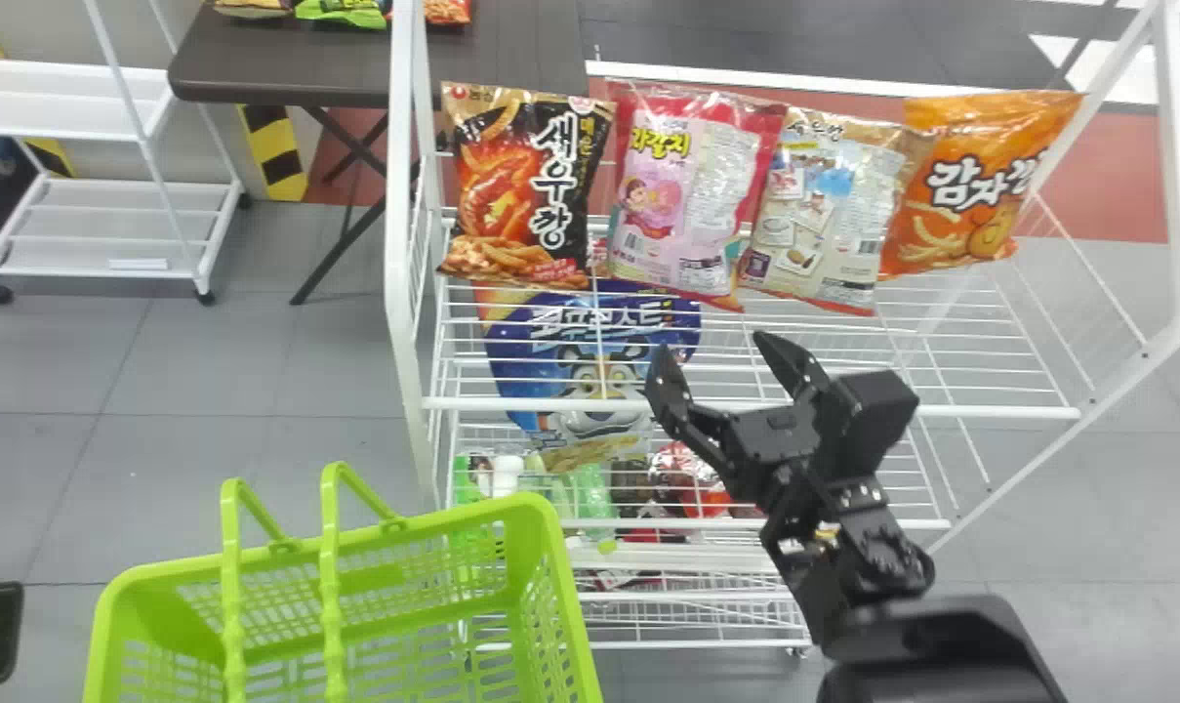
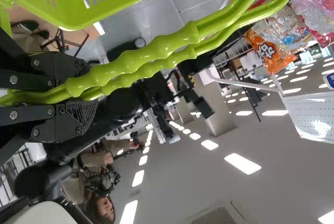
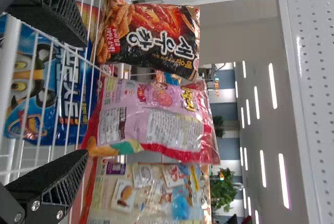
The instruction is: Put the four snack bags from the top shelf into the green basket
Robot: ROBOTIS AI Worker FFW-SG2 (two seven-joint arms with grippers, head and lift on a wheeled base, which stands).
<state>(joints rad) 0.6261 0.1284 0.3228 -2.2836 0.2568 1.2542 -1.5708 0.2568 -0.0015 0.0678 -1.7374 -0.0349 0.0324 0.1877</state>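
Right gripper point(image 1: 714, 359) spread wide and empty before four upright snack bags, the pink snack bag point(image 1: 692, 190) looking next.
The black snack bag point(image 1: 526, 186), the pink one, the beige snack bag point(image 1: 829, 210) and the orange snack bag point(image 1: 980, 181) stand in a row on the white wire shelf point(image 1: 746, 406), while the left gripper point(image 2: 86, 92) is closed round the handles point(image 2: 156, 51) of the green basket point(image 1: 541, 576); the pink bag should be light and pillowy, its glossy film slippery, its snacks easily crushed, so I'd take it by both side edges around mid-height, squeezing just enough to stop it sliding, and lift it clear of its close neighbours.
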